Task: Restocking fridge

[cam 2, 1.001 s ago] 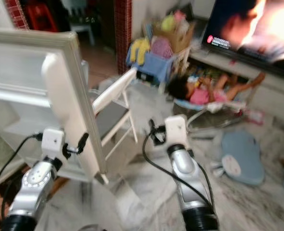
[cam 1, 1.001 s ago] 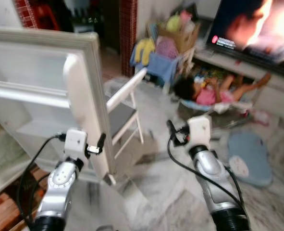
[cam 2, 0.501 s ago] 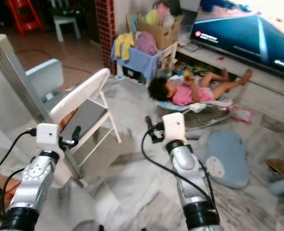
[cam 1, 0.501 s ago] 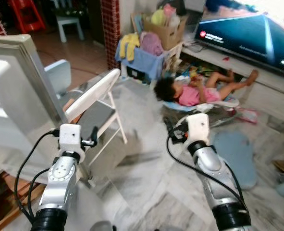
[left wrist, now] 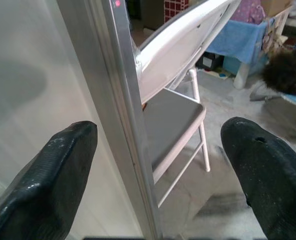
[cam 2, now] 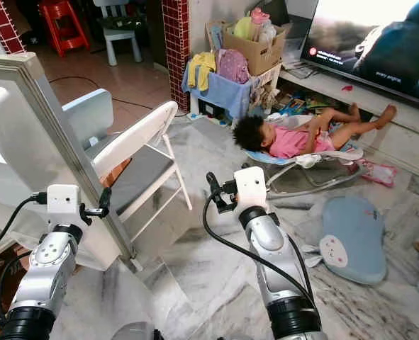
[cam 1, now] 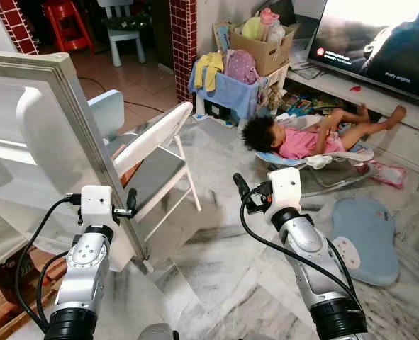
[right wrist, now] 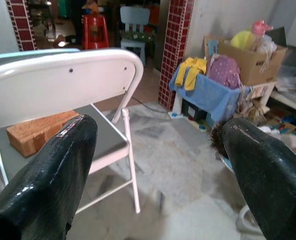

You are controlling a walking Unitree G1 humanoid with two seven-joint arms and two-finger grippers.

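While upright, fridge door (cam 1: 60, 142) edge faces robot

Fridge door (cam 1: 49, 134): a white door with a grey gasket rim is standing swung wide open at the left of the scene, its inner face turned toward the viewer. A moulded white inner panel and door shelves are showing on that face. The door's free edge is running down to the marble floor, just beside a folding chair standing to its right.
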